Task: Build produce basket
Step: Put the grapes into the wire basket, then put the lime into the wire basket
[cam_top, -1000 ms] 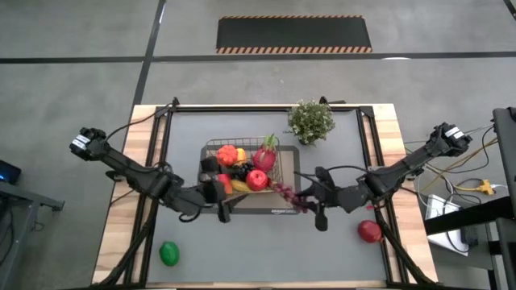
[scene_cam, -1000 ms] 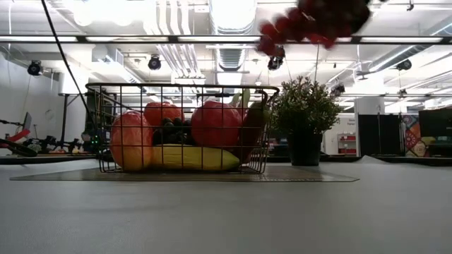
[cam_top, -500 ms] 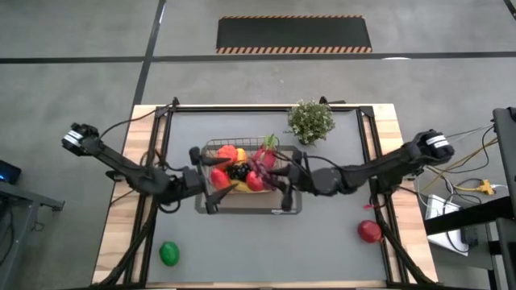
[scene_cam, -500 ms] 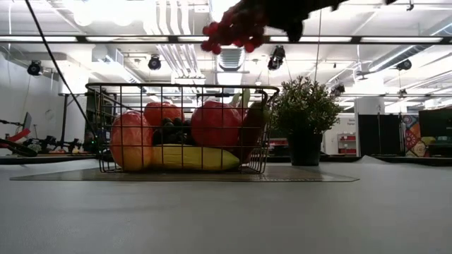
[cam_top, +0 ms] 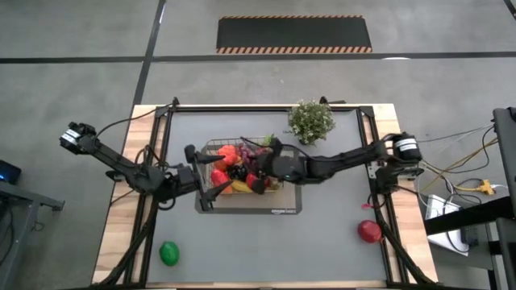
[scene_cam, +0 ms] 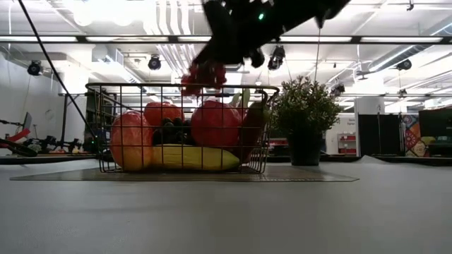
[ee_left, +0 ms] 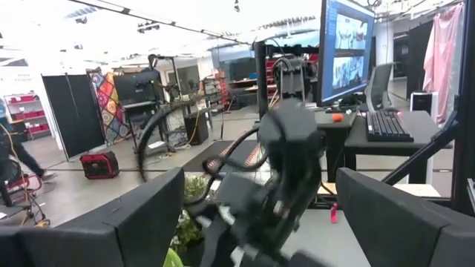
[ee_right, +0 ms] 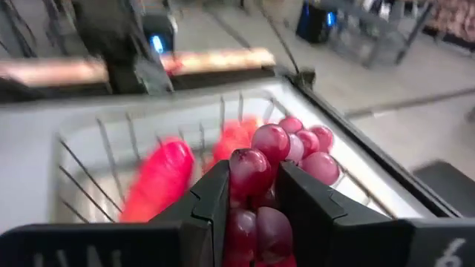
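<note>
The grey-topped table with pale wooden side rails [cam_top: 322,234] filled the centre of the high view, and on it lay a flat dark mat with white lettering [cam_top: 282,210] along its lower edge. The shallow rectangular basket of thin dark wire grid [cam_top: 211,153] sat on that mat just left of the frame's centre; in the low view its open grid wall [scene_cam: 99,127] stood in the left half, showing the fruit inside. A green leafy potted plant [cam_top: 311,121] stood up and to the right of the basket. Inside, the low view showed a long yellow toy banana [scene_cam: 187,158] lying along the front, a rounded orange-red fruit [scene_cam: 130,140] at the left end, and a red apple [scene_cam: 216,124] near the middle. The right gripper [cam_top: 260,171] reached in from the right, over the basket's middle, its fingers clamped on a bunch of dark red toy grapes [ee_right: 278,152], glossy and round, hanging just above the rim [scene_cam: 203,75]. The left gripper [cam_top: 211,175] sat at the basket's left edge, its fingers [ee_left: 133,222] spread wide apart and holding nothing. A small green lime [cam_top: 168,253] lay at lower left, and a second red apple [cam_top: 369,231] at lower right, both well apart from the basket.
</note>
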